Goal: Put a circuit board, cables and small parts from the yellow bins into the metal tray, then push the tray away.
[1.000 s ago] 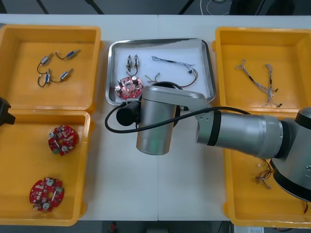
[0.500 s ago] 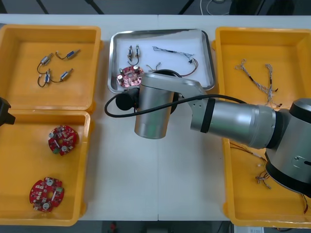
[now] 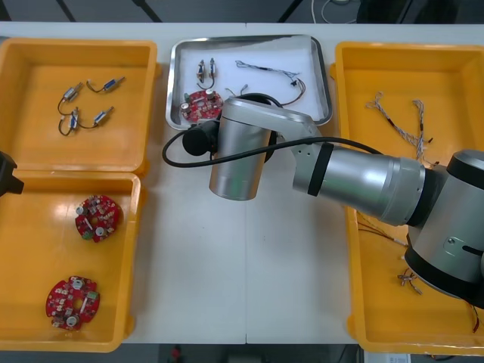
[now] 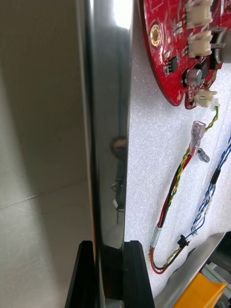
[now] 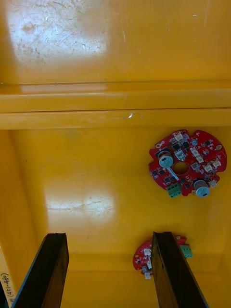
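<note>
Lying crosswise, metal tray point(image 3: 321, 68) sits in right hand point(image 4: 108, 248).

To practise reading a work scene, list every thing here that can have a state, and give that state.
Metal tray, loaded, near rim clamped.
Right gripper, shut on the tray's near rim.
Left gripper, open above a yellow bin holding two circuit boards.
Circuit board in the tray, lying flat, parts up.
Red and yellow cable, lying loose in the tray.
</note>
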{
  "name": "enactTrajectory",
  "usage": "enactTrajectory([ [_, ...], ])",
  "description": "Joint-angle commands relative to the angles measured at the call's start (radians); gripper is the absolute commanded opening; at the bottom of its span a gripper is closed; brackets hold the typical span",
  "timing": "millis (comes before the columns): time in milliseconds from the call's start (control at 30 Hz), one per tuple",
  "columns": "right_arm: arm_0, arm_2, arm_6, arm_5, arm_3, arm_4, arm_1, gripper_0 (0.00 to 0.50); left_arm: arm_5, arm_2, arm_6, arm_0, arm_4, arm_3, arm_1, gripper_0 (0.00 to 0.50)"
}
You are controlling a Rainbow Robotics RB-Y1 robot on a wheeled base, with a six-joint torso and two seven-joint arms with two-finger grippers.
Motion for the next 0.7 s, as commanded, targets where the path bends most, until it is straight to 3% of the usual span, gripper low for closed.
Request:
enactTrajectory([
  [33,-0.054,-0.034,0.022,-0.006,-0.005,0.018,0.025,0.294,0.007,0.032,0.057,0.017,-0.01,-0.012,-0.008,0.5],
  [267,-0.023,-0.077,0.018,0.027,-0.03,0.018,0.03,0.5,0.007,0.032,0.057,0.017,-0.01,-0.012,-0.008,0.5],
  [700,0.142,-0.143,-0.002,0.214,-0.309,0.016,0.031,0.5,0.007,0.032,0.057,0.017,-0.01,-0.012,-0.008,0.5],
])
